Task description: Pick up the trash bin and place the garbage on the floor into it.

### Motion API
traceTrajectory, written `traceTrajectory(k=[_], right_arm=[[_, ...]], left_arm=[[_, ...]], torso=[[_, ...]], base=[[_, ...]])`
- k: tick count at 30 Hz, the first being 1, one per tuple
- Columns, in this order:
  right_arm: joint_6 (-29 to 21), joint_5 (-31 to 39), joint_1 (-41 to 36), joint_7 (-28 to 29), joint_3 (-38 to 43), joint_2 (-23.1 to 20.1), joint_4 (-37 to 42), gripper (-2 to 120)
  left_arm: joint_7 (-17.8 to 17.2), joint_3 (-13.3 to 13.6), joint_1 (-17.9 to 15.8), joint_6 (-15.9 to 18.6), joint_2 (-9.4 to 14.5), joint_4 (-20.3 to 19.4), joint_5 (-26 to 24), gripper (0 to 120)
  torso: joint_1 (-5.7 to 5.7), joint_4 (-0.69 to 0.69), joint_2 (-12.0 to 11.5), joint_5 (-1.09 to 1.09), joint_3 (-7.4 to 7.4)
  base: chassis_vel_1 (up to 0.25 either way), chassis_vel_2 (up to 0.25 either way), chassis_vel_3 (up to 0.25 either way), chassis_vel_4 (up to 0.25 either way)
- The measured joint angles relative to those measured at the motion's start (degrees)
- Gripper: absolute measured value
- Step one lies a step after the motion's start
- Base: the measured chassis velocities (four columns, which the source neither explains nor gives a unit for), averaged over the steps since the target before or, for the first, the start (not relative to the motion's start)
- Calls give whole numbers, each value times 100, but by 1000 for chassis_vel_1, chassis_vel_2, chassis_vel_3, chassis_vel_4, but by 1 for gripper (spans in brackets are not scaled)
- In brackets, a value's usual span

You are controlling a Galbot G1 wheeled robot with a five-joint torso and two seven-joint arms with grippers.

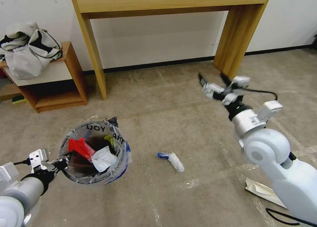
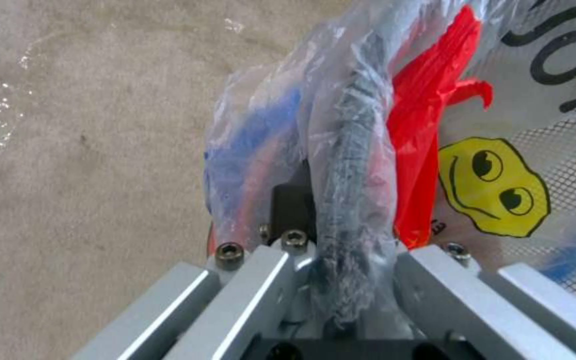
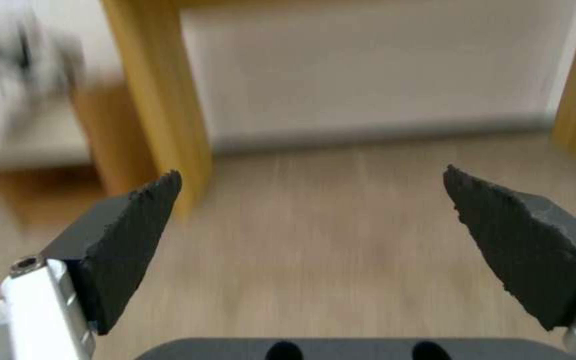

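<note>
A: The left gripper (image 1: 62, 161) is clamped tight on the trash bin's (image 1: 93, 151) rim, at the robot's front left.

B: And the right gripper (image 1: 214, 79) hangs spread wide, gripping nothing, above the floor (image 1: 171, 121).

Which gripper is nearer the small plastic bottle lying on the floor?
Hard to call; roughly alike. The left gripper, shut on the trash bin rim, is beside the bottle across the bin. The right gripper hangs open, raised beyond it.

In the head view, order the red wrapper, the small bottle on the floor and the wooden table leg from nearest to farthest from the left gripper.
From the left gripper, clamped on the trash bin rim:
1. Red wrapper, inside the bin.
2. Small bottle, on the floor to the bin's right.
3. Wooden table leg, by the wall.
</note>
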Motion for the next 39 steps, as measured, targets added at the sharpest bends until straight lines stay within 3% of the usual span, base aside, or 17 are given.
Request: traceTrajectory(k=[2,3,6,7,9,11,18,25,33,39], right_arm=[[-617,201,142,243,-375,-77,64,100],[-617,201,142,243,-375,-77,64,100],[-1345,375,522,497,-985,-54,-10,100],[-1345,375,522,497,-985,-54,-10,100],[-1953,566,764,599,-1350,-25,-144,100],[-2184,583,844,600,-1564,-61,-249,100],[-2270,-140,993,400,-2528,-132,-1063,100],[-2241,-392,1065,363,-3173,7,-1681,100],[-2209,-524,1275,315,-3850,477,-2348,100],[-1921,-944,1499,-62,-4156,864,-3283,97]], left_arm=[[1,-12,17,0,-25,-19,12,1],[1,-12,17,0,-25,-19,12,1],[2,-14,28,0,-53,-35,35,1],[2,-14,28,0,-53,-35,35,1],[6,-13,23,-1,-59,-34,49,1],[10,-1,-5,-2,-59,-12,53,1],[42,68,-96,-5,-77,87,125,1],[78,99,-137,-9,-103,179,198,1],[98,89,-161,-18,-140,230,216,1],[98,24,-110,-20,-175,224,215,1]], torso=[[0,0,0,0,0],[0,0,0,0,0],[0,1,0,-1,0],[0,1,0,-1,0],[0,2,0,0,0],[0,1,0,-1,0],[0,1,0,0,0],[0,0,0,0,0],[0,1,0,-1,0],[0,1,0,-1,1]], base=[[0,0,0,0],[0,0,0,0],[0,0,0,0],[0,0,0,0],[0,0,0,0],[0,0,0,0],[0,0,0,0],[0,0,0,0],[0,0,0,0],[0,0,0,0]])
